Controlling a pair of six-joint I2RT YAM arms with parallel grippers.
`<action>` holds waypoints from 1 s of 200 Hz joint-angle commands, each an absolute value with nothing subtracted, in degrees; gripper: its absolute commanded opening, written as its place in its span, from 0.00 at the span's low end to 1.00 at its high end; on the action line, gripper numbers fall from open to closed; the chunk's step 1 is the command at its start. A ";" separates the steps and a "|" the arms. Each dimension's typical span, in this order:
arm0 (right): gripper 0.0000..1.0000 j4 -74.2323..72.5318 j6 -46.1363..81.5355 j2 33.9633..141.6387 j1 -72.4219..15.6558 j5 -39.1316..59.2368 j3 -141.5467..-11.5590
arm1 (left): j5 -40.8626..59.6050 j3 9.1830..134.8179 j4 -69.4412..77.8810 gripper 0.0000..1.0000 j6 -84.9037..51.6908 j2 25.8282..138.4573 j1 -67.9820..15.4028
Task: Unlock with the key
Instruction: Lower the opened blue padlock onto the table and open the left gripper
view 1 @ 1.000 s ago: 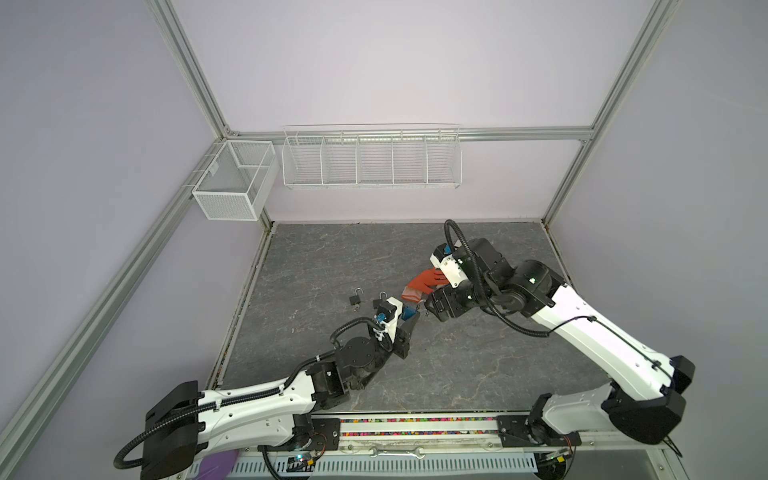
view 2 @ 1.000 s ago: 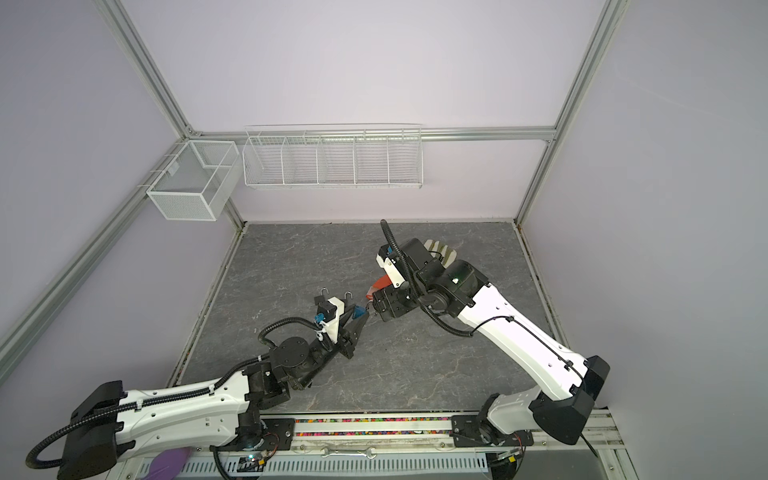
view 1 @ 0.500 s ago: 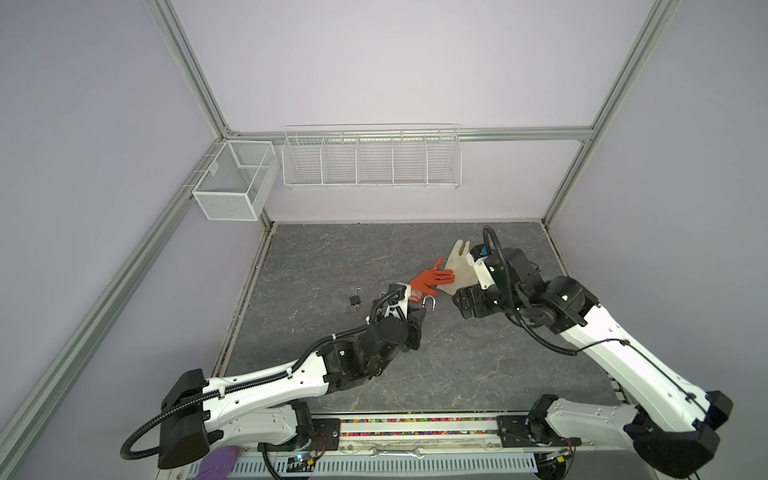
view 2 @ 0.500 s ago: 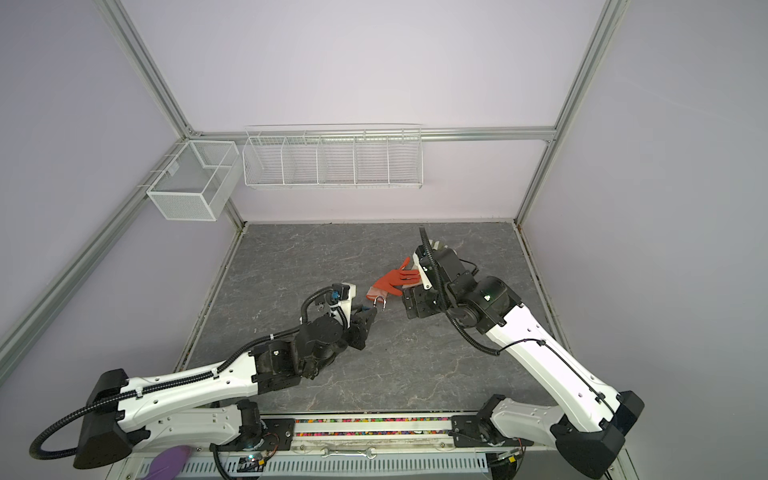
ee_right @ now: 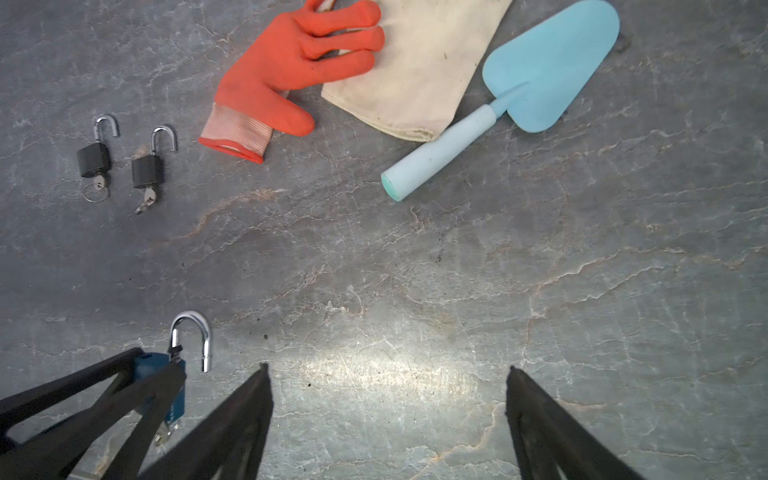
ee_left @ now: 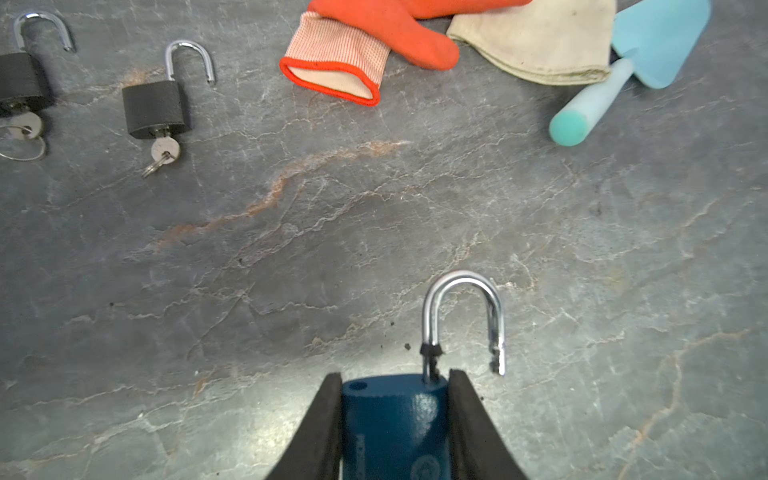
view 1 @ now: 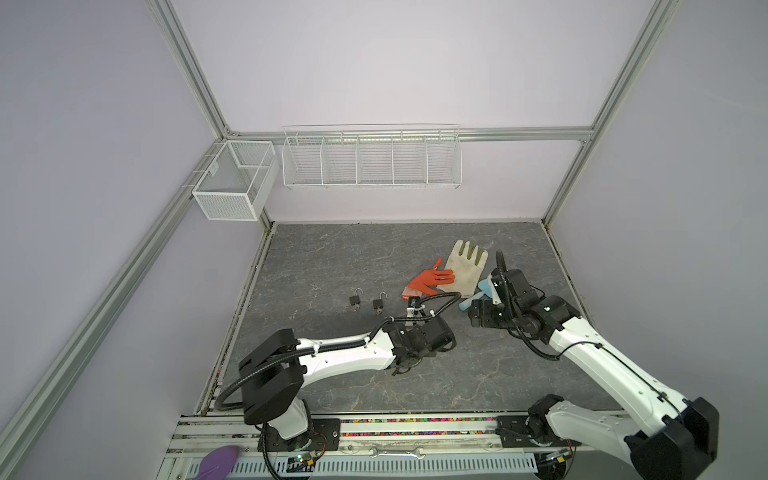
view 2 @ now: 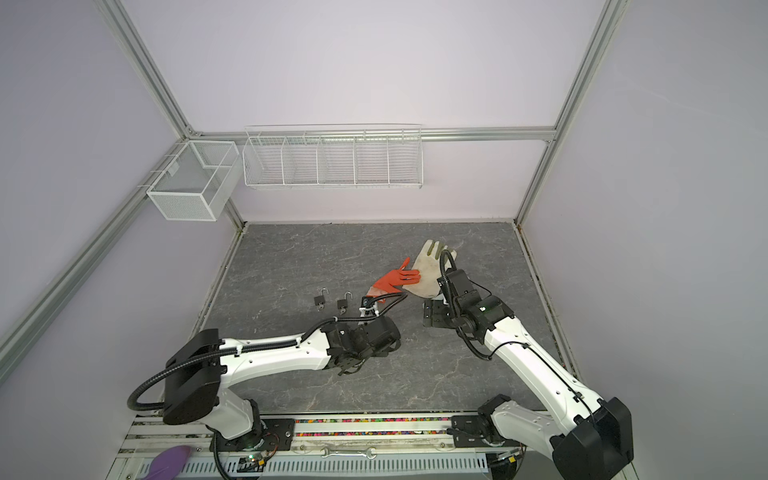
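Blue metal padlock (ee_left: 395,419), shackle (ee_left: 461,286) open, sits clamped between left fingers (ee_left: 320,428); right fingers (ee_right: 232,428) are spread, empty. Best to lower it flat onto the counter (ee_left: 291,249), then release.

The left arm (view 1: 345,363) and right arm (view 1: 602,361) wear white shells over black joints and black bases. Black corrugated cables (view 1: 502,272) loop loosely along each one.

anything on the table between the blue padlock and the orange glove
Nothing; the left wrist view shows only bare table between the blue padlock and the orange glove.
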State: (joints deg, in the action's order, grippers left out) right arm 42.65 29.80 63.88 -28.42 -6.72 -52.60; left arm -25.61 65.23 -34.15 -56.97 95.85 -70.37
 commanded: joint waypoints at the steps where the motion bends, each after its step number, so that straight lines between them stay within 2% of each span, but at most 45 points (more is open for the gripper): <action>1: 0.89 38.86 32.08 63.37 -26.80 -4.58 -50.85 | -26.13 70.23 -40.77 0.00 -61.09 100.01 -70.49; 74: 0.89 38.40 32.08 63.04 -23.07 -4.69 -48.69 | -23.16 71.36 -37.03 0.00 -63.67 106.92 -69.88; 179: 0.89 37.62 31.29 61.35 -17.59 -3.23 -45.75 | -21.13 72.11 -36.18 0.00 -64.08 111.01 -69.02; 200: 0.89 37.31 31.44 61.49 -16.83 -3.30 -45.66 | -20.74 71.94 -36.58 0.13 -64.07 110.76 -68.82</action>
